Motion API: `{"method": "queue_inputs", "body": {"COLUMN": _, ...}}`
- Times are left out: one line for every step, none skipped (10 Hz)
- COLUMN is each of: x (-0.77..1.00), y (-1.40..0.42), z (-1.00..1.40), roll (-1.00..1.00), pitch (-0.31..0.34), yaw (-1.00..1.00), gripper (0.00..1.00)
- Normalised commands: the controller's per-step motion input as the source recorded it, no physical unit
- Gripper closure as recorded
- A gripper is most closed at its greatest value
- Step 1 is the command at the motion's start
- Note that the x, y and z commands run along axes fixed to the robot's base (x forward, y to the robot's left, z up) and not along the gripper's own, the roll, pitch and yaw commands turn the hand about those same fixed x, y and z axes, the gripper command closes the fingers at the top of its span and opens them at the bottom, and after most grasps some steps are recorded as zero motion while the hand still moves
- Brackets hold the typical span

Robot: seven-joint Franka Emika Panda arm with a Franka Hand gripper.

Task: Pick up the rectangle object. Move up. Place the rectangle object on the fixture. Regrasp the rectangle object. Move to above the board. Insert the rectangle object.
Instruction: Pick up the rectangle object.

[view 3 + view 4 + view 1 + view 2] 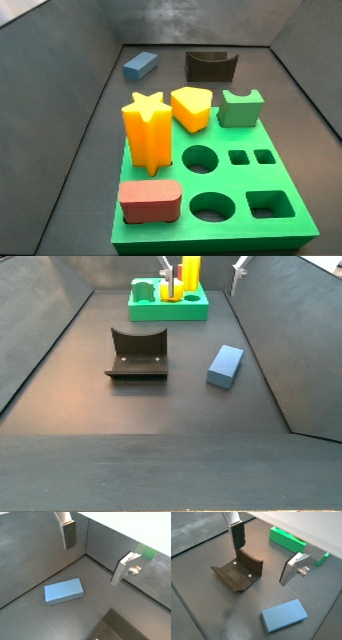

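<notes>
The blue-grey rectangle object (pixel 226 365) lies flat on the dark floor, to the right of the fixture (pixel 136 354); both wrist views show it too (pixel 63 591) (pixel 284 615). The fixture (pixel 238 572) is a dark bracket with a curved notch, standing apart from the block. My gripper (pixel 264 552) hangs open high above them with nothing between its fingers (pixel 69 534); the block is lower down and off to one side of the gap. In a side view only the fingertips (pixel 241 264) show at the upper edge. The green board (pixel 234 215) lies at the other end of the box.
On the board stand an orange star (pixel 148 132), a yellow piece (pixel 191 107), a green notched block (pixel 241 107) and a red rounded block (pixel 148 201). Grey walls (pixel 274 326) close the floor in on all sides.
</notes>
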Motion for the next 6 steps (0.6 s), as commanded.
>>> {"method": "queue_inputs", "body": {"x": 0.00, "y": -0.13, "z": 0.00, "roll": 0.05, "pitch": 0.000, "yaw": 0.00, "gripper": 0.00}}
{"method": "queue_inputs", "body": {"x": -0.24, "y": -0.38, "z": -0.68, "roll": 0.00, "pitch": -0.100, "yaw": -0.16, "gripper": 0.00}}
{"method": "queue_inputs", "body": {"x": -0.19, "y": -0.40, "z": -0.87, "roll": 0.00, "pitch": -0.121, "yaw": -0.13, "gripper": 0.00}}
{"method": "queue_inputs", "body": {"x": -0.23, "y": -0.34, "z": -0.80, "roll": 0.00, "pitch": -0.093, "yaw": -0.09, "gripper": 0.00}}
{"method": "queue_inputs", "body": {"x": -0.33, "y": -0.21, "z": -0.78, "roll": 0.00, "pitch": -0.080, "yaw": -0.07, "gripper": 0.00}}
{"method": "queue_inputs", "body": {"x": -0.35, "y": -0.12, "z": -0.76, "roll": 0.02, "pitch": -0.040, "yaw": -0.07, "gripper": 0.00}}
